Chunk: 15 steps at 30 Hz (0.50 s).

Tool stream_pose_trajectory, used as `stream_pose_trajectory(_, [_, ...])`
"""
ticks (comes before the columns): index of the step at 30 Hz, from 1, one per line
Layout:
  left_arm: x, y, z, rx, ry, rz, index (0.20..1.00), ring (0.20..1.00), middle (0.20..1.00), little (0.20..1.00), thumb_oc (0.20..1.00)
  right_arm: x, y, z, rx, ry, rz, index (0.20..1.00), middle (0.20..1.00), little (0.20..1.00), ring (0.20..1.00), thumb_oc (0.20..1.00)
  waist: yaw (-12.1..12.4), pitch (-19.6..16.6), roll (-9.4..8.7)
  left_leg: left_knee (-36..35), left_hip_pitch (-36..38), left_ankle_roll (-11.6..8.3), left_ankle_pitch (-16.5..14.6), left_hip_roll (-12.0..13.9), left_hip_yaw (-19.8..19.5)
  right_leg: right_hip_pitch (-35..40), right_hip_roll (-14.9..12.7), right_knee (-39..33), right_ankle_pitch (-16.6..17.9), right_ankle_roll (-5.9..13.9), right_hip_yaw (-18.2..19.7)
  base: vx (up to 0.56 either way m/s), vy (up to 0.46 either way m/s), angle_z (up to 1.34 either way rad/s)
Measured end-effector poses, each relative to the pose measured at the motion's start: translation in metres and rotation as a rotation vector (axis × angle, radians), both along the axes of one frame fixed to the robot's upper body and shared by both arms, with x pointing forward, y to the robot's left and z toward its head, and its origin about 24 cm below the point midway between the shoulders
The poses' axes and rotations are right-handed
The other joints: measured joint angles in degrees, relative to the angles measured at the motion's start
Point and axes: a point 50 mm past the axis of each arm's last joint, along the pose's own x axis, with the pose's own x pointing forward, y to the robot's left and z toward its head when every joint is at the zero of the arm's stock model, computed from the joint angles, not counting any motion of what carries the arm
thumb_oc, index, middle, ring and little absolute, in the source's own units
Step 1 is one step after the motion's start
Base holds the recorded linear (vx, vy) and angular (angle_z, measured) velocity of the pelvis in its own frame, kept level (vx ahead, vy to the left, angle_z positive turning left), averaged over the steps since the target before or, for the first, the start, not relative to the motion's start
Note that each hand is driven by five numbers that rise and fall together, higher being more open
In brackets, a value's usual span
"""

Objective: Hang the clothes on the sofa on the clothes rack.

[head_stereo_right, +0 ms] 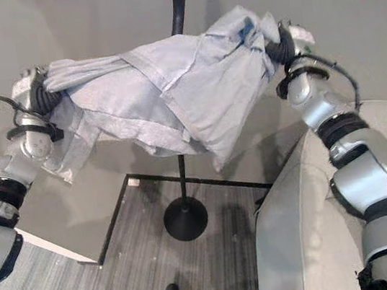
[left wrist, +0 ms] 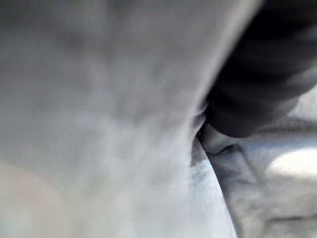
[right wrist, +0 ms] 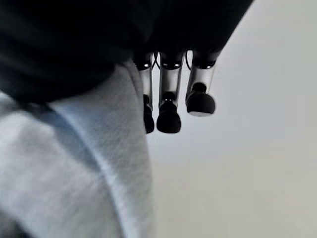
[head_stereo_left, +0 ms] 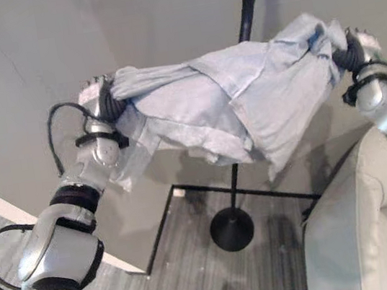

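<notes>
Held high in the air, well above the grey floor [head_stereo_left: 163,281]: a pale blue shirt [head_stereo_left: 245,101], stretched crosswise with its long axis running from the left hand [head_stereo_left: 99,97] to the right hand [head_stereo_right: 287,40], slightly higher at the right end. Bunched and twisted into a rope at the left end, looser and crumpled toward the right, with folds and a loose flap sagging from the middle. Left hand wrapped in cloth, fingers hidden beneath it, so no telling whether curled or straight; in the left wrist view just blurred fabric against the dark ribbed cover. Right hand also at the cloth's edge, but in the right wrist view its fingers [right wrist: 168,114] curled closed, side by side, visible past the fabric against the bare wall, thumb out of sight behind the shirt. Behind the shirt, a black clothes rack [head_stereo_left: 231,227] with round base on the floor, its pole crossed and partly covered by the garment, its top cut off. At lower right, a light grey sofa [head_stereo_left: 346,239], partly out of frame.
</notes>
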Motion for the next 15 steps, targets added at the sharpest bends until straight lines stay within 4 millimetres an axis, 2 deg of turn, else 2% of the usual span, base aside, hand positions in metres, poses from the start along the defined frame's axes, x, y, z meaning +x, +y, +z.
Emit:
stream_pose_trajectory(2, [0.001, -0.018, -0.027, -0.054, 0.073, -0.03, 0.2, 0.2, 0.2, 0.2, 0.2, 0.001, 0.012, -0.027, 0.039, 0.067, 0.013, 0.2, 0.2, 0.2, 0.2, 0.2, 0.3, 0.1, 0.11, 0.0, -1.3, 0.35, 0.3, -0.1, 0.3, -1.3, -0.2, 0.0, 0.3, 0.11, 0.0, -0.09, 0.042, -0.05])
stream_pose_trajectory(10, [-0.005, -0.05, -0.067, -0.26, 0.133, -0.072, 0.2, 0.2, 0.2, 0.2, 0.2, 0.0, 0.041, -0.056, 0.164, 0.1, 0.059, 0.2, 0.2, 0.2, 0.2, 0.2, 0.8, 1.8, 0.28, 0.0, -2.3, 0.08, 0.1, -0.1, 1.0, -2.9, -0.3, 0.3, 1.1, 0.32, 0.1, -0.03, 0.019, -0.06])
stream_pose_trajectory(15, [-0.025, -0.077, -0.098, -0.463, 0.158, -0.128, 0.2, 0.2, 0.2, 0.2, 0.2, -0.013, 0.063, -0.081, 0.259, 0.116, 0.115, 0.2, 0.2, 0.2, 0.2, 0.2, 1.6, 2.2, 0.24, 0.0, -2.2, 0.13, 0.2, -0.2, 1.1, -2.8, -0.3, 0.4, 1.2, 0.25, 0.1, 0.0, 0.0, 0.0])
